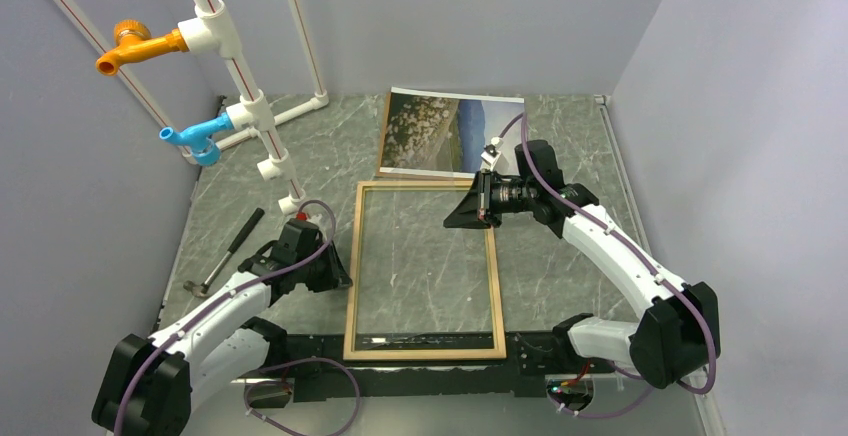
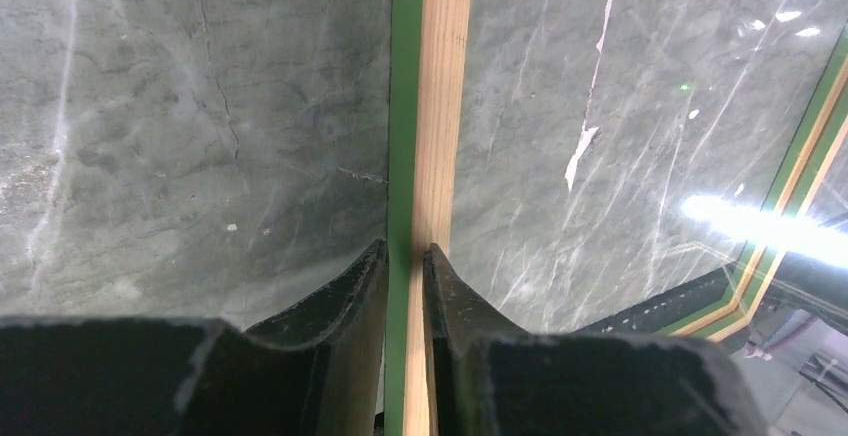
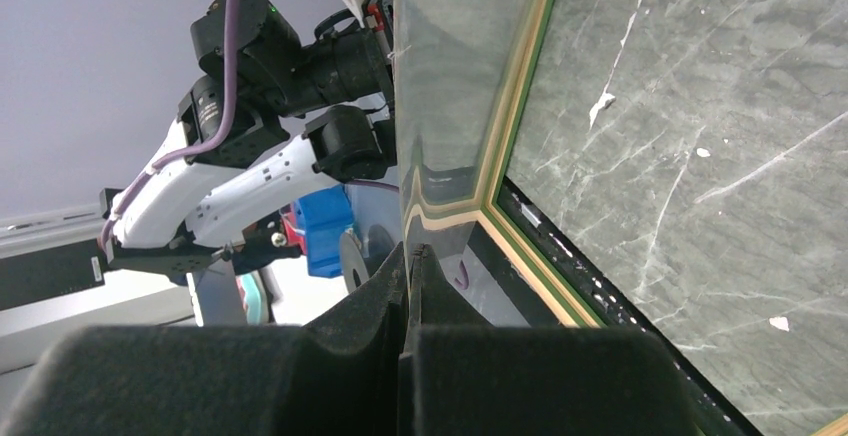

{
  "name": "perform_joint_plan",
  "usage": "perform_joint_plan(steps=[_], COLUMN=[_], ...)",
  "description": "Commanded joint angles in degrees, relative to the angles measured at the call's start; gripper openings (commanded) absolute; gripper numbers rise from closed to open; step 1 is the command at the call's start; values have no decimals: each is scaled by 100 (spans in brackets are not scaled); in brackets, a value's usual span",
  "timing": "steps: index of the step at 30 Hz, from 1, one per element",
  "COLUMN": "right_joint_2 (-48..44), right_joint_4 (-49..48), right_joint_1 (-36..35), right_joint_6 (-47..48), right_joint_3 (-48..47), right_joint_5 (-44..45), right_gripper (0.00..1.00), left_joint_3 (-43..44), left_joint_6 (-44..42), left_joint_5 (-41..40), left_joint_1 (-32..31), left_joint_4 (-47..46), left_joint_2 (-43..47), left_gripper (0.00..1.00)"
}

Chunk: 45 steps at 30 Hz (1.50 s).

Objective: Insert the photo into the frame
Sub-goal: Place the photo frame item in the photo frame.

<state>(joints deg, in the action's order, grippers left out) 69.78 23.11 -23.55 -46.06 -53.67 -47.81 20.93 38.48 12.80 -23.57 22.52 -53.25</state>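
Observation:
The frame point(image 1: 497, 286) lies in the middle of the table, pale wood up, with its glass held up by my right gripper. My left gripper point(image 1: 345, 281) is shut on the frame's left rail; in the left wrist view its jaws point(image 2: 405, 251) pinch the green-and-wood edge point(image 2: 440, 106). My right gripper point(image 1: 450, 221) reaches over the frame's far right corner. In the right wrist view it point(image 3: 408, 251) is shut on the thin edge of the clear glass pane point(image 3: 450, 76), beside the frame rail point(image 3: 525, 76). The photo point(image 1: 450, 131) lies picture up at the back of the table, untouched.
A white pipe stand point(image 1: 262, 131) with an orange tap point(image 1: 135, 46) and a blue tap point(image 1: 195, 138) stands at the back left. A black-handled tool point(image 1: 228, 248) lies left of my left arm. A thin brown edge point(image 1: 383, 136) shows along the photo's left side. Walls enclose the table.

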Motion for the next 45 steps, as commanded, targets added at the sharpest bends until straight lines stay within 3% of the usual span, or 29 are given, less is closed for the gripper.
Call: perform_joint_plan(steps=[1,23,45], right_joint_2=[-65,58,-292], right_joint_4=[-145,76,-469], right_joint_1=[-31,-35,-35], right_joint_6=[-25,303,-258], right_joint_3=[-366,-285,240], right_joint_5=[-22,169,192], right_gripper=[0,0,0], left_joint_3=[-41,-43,-47], left_joint_6=[-198,-213,-215], left_joint_5=[-312,-305,-354], left_joint_1=[22,23,26], left_joint_4=[120,98,61], left_joint_2=[-119,-123,-127], left_gripper=[23,23,22])
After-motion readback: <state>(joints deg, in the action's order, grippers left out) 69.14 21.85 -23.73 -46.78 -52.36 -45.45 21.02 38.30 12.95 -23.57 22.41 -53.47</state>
